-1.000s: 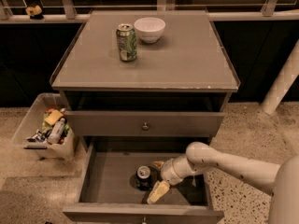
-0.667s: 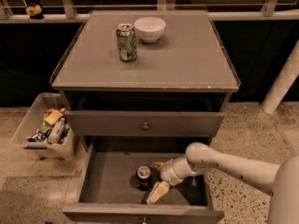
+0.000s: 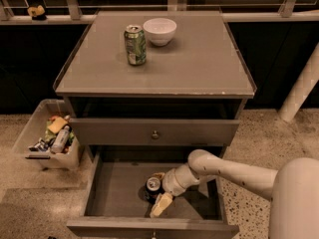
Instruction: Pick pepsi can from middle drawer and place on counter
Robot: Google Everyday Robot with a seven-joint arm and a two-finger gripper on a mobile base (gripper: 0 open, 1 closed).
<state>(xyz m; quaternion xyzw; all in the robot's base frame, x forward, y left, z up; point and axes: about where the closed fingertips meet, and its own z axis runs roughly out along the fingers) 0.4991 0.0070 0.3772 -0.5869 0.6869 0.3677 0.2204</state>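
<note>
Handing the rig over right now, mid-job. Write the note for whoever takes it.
Gripper: down inside the open middle drawer, right at the pepsi can; a firm grasp cannot be confirmed.
Pepsi can: upright near the middle of the drawer floor, not lifted.
Counter: holds a green can and a white bowl toward the back.
Done: drawer open, arm at the can.
Left: secure the can, lift it out, set it on the counter.
</note>
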